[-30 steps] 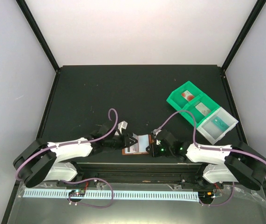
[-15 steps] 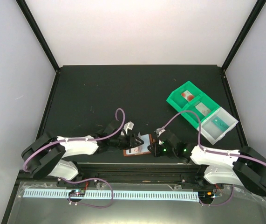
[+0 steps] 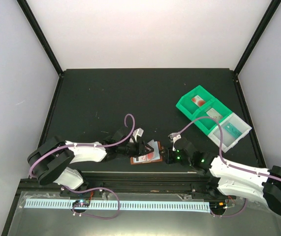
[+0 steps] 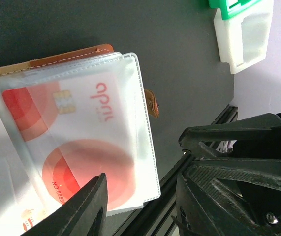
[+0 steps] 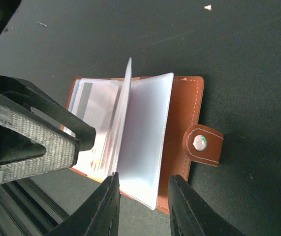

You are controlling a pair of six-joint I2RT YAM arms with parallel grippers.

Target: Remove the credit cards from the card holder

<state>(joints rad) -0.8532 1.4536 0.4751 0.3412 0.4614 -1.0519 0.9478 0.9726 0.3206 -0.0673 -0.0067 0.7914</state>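
Note:
The brown leather card holder [image 3: 141, 159] lies open at the table's near edge between both grippers. Its clear sleeves fan up; one leaf [image 5: 127, 113] stands upright. In the left wrist view a sleeve holds a white credit card [image 4: 81, 142] with round red blots. Another card [image 5: 92, 115] with a grey stripe shows in the left pages. The snap tab [image 5: 202, 143] points right. My left gripper [image 4: 140, 206] is open, one finger [image 4: 88, 209] over the sleeve's lower edge. My right gripper [image 5: 142, 209] is open, its fingers either side of the lowest sleeve's near edge.
A green compartment tray [image 3: 185, 104] with cards in it and a clear white bin [image 3: 231, 130] stand at the right back. The bin also shows in the left wrist view [image 4: 241, 37]. The black frame rail [image 3: 145, 175] runs just near of the holder.
Both arms have shifted right. The holder has turned a little and its sleeves have lifted, one leaf now standing up. The right gripper has drawn back to the holder's right side.

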